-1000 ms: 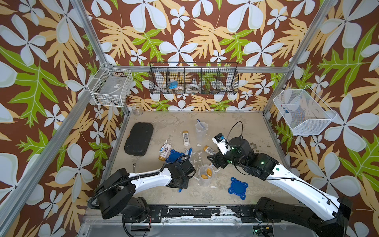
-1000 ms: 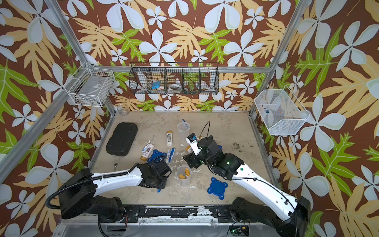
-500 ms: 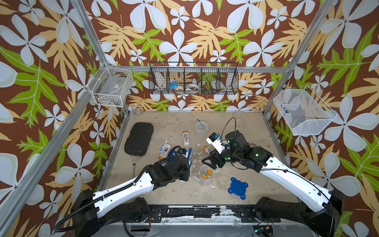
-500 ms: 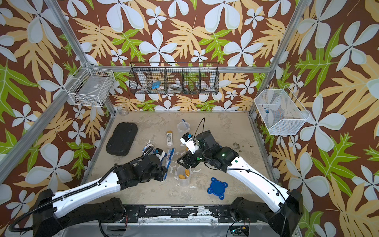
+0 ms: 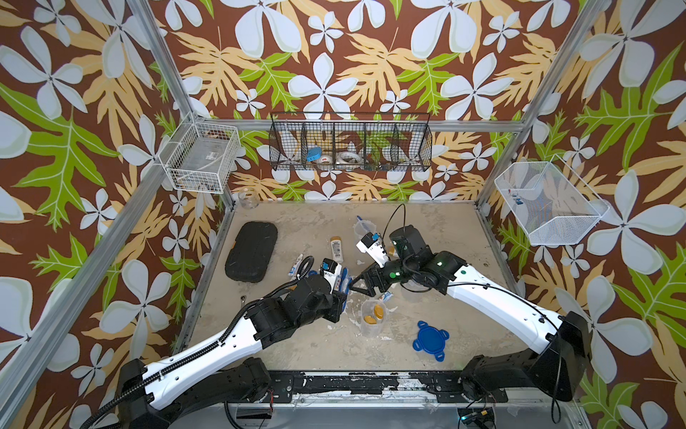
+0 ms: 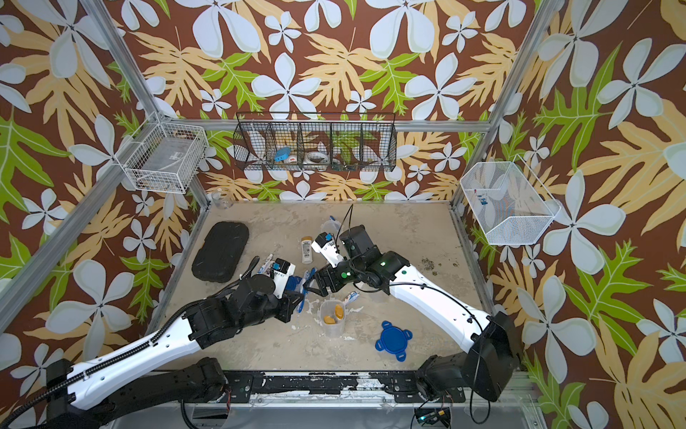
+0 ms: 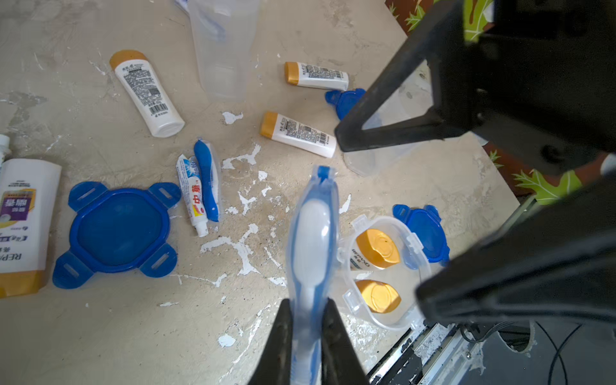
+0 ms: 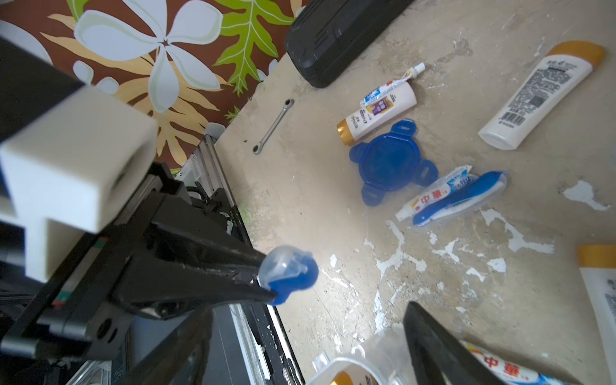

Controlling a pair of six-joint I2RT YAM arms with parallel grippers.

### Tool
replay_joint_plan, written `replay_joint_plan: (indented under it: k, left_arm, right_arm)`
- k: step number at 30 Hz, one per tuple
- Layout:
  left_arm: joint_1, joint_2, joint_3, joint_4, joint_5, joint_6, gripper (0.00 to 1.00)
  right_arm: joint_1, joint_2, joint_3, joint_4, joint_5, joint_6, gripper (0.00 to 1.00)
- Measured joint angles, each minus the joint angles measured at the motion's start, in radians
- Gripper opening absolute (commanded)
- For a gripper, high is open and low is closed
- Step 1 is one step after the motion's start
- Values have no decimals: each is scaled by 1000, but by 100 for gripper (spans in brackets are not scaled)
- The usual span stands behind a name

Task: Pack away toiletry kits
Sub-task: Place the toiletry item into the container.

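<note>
Fingers of the left hand are pinched narrow on one end of a wrapped toothbrush, blue and white in its clear sleeve, and hold it up off the surface. Facing it, the right hand hangs with its jaws spread wide and nothing between them, its tips close to the toothbrush.

Just beside the raised toothbrush stands an open clear cup with two gold-capped bottles upright inside. One blue lid lies flat near the cup on the right arm's side, and a second lid lies on the left arm's side.

Next to that second lid a toothpaste tube and another toothbrush lie touching. Three loose bottles lie on their sides farther out. A second cup stands toward the back. Well off to the left lie a black case and a small wrench.
</note>
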Motion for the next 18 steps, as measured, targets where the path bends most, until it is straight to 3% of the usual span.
replay_joint_plan:
  k: [6,9,13,18]
  left_arm:
    - [0,6,8,21,37,26,0]
    - [0,15,12,34,56,36,0]
    - [0,26,13,42,56,39,0]
    - [0,48,18,47,55,45,0]
  right_arm:
    - [0,67,12,23,-38,24,85]
    - [0,83,15,30,-59,30,77]
    - [0,87,16,42,-79,36,45]
    - [0,81,14,51,-126,36,22]
